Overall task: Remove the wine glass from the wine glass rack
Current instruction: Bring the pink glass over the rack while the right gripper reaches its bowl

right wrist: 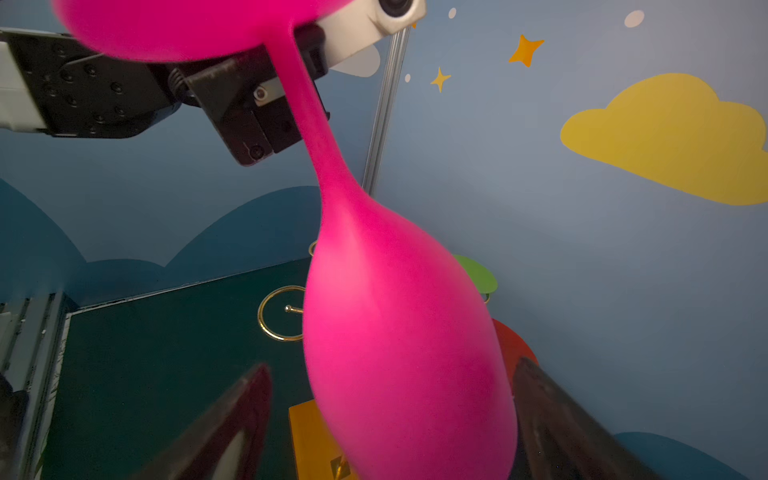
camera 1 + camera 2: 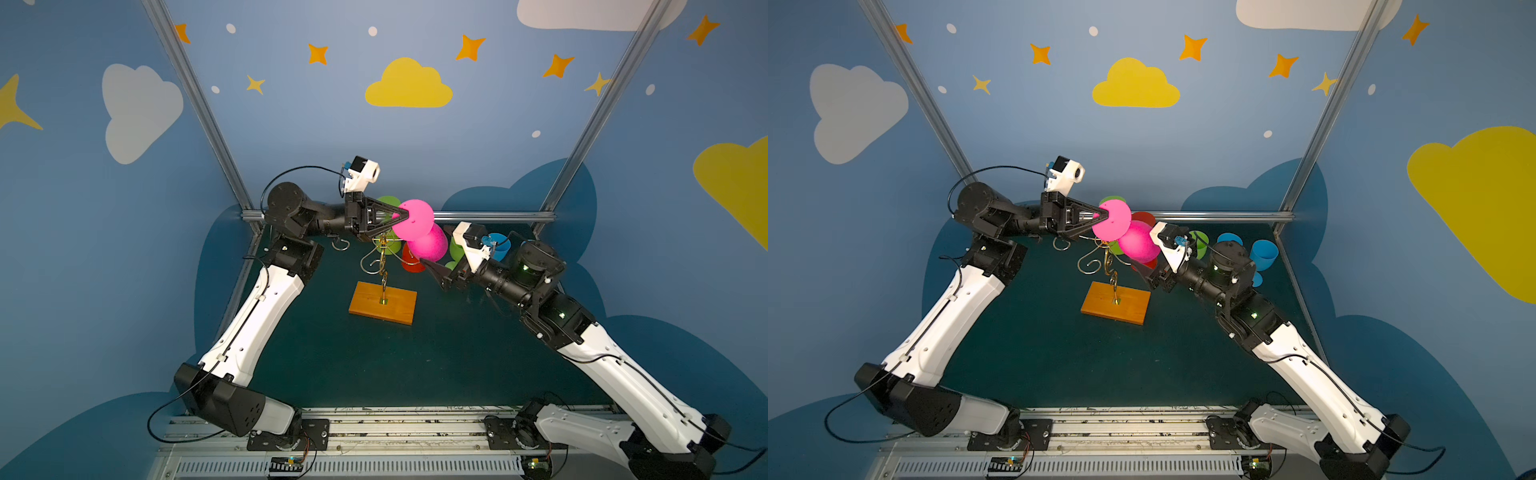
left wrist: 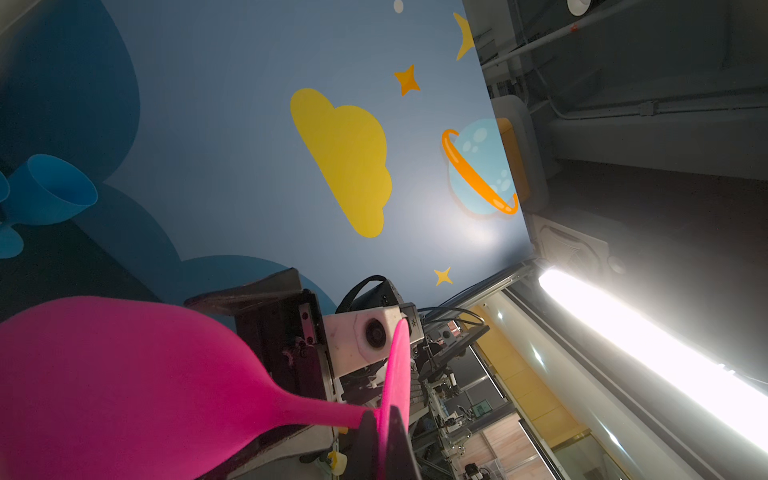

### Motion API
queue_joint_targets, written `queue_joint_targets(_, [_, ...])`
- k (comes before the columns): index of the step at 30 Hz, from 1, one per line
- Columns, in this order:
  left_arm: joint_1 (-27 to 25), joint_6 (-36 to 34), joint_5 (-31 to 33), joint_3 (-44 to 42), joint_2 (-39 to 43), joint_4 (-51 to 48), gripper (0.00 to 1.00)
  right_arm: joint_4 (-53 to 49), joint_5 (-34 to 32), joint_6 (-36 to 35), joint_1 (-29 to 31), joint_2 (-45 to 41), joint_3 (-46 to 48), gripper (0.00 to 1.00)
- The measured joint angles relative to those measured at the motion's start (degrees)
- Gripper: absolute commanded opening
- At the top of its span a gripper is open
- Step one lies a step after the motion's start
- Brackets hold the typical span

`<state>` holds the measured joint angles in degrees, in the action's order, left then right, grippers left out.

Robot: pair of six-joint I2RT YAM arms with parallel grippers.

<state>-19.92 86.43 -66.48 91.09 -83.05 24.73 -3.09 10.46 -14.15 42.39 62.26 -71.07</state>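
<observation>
The left gripper [image 2: 401, 216] pinched shut on the matte pink wine glass [image 2: 428, 245] by its stem, bowl down beside the scrolls of the gold wire wine glass rack [image 2: 399, 307]. The right gripper [image 1: 392, 365] gaped wide astride the bowl, holding nothing. It would do best to close gently and squarely.

In the right wrist view the pink wine glass [image 1: 399, 332] runs out of the picture at both ends, its foot blurred, and hides most of the wine glass rack [image 1: 307, 432]. The right gripper's fingers [image 1: 232, 424] are blurred and cut off by the edge.
</observation>
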Motion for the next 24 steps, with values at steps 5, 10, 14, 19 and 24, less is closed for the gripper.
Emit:
queue_joint_targets(5, [-0.22,0.72,0.00,-1.22,0.00,0.72,0.03,1.14,-0.39,-0.26,0.00,1.70,-0.87,0.90])
queue_joint_targets(10, [-0.70,1.75,0.00,-1.27,0.00,2.14,0.03,1.75,-0.35,-0.04,0.11,3.82,-1.42,0.90])
queue_joint_targets(14, [-1.01,2.75,0.02,-1.27,0.00,3.21,0.03,1.99,-0.11,0.31,0.26,4.98,-1.49,0.90])
queue_joint_targets(19, [-1.25,3.63,0.15,-1.27,0.00,4.07,0.03,2.21,-0.11,0.70,0.48,5.20,-1.49,0.84])
queue_joint_targets(24, [-1.27,4.24,0.63,-1.27,0.02,4.28,0.06,1.77,-0.04,1.18,0.76,4.85,-1.46,0.68])
